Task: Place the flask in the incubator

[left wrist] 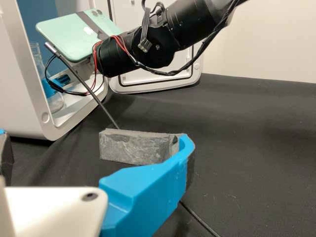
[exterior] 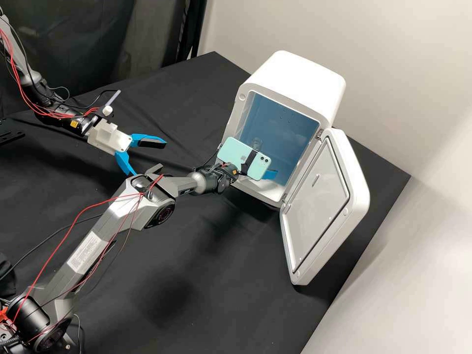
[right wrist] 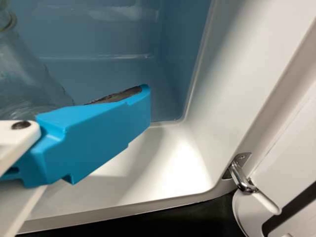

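Observation:
The white incubator (exterior: 295, 78) stands at the bench's far right, blue inside, its door (exterior: 324, 206) swung wide open. A clear glass flask (exterior: 256, 143) stands upright inside it. My right gripper (exterior: 263, 164) is inside the chamber, open beside the flask (right wrist: 24, 84), whose glass rests against one blue finger (right wrist: 94, 133). From the left wrist view the flask (left wrist: 37, 52) shows just inside the incubator's opening. My left gripper (exterior: 142, 153) hangs open and empty over the bench, well to the left of the incubator, its finger (left wrist: 148, 182) holding nothing.
A mint-green phone (exterior: 244, 157) strapped to the right wrist sits in front of the opening. Red wires and black cables trail along both arms. The door hinge (right wrist: 242, 175) is near the right gripper. Black bench (exterior: 206, 275) lies open in front.

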### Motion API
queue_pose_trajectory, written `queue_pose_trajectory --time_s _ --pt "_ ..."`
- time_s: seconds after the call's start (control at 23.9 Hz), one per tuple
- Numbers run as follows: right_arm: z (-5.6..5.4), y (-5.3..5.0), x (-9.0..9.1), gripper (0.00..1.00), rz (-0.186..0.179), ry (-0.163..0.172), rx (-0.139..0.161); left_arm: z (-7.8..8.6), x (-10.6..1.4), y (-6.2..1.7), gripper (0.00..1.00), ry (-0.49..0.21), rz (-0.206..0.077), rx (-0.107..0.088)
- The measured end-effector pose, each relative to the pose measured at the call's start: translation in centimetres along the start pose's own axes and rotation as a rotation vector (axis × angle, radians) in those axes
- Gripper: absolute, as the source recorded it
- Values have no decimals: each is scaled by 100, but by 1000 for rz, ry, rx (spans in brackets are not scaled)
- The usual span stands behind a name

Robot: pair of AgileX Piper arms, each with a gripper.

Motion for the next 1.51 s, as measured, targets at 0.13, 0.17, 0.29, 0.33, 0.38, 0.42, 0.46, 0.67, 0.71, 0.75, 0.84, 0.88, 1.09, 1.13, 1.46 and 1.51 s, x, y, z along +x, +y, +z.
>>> queue_pose_trajectory --time_s 0.13,0.17,0.29,0.33,0.38,0.42,0.46,0.67,0.71,0.75,0.84,0.88,1.09,1.13,1.46,1.51 --pt "0 0 0 100 0 0 0 0 0 0 100 0 0 0" --pt "0 0 0 100 0 0 0 0 0 0 100 0 0 0" --pt "0 0 0 100 0 0 0 0 0 0 100 0 0 8" --pt "0 0 0 100 0 0 0 0 0 0 100 0 0 8" --pt "0 0 0 100 0 0 0 0 0 0 100 0 0 8" --pt "0 0 0 100 0 0 0 0 0 0 100 0 0 8" --pt "0 0 0 100 0 0 0 0 0 0 100 0 0 8" --pt "0 0 0 100 0 0 0 0 0 0 100 0 0 8" --pt "0 0 0 100 0 0 0 0 0 0 100 0 0 8" --pt "0 0 0 100 0 0 0 0 0 0 100 0 0 8" --pt "0 0 0 100 0 0 0 0 0 0 100 0 0 8" --pt "0 0 0 100 0 0 0 0 0 0 100 0 0 8" --pt "0 0 0 100 0 0 0 0 0 0 100 0 0 8" --pt "0 0 0 100 0 0 0 0 0 0 100 0 0 8" --pt "88 39 -8 100 19 5 6 0 0 0 100 0 0 8" --pt "112 58 -10 100 23 1 8 0 0 0 100 0 0 8"
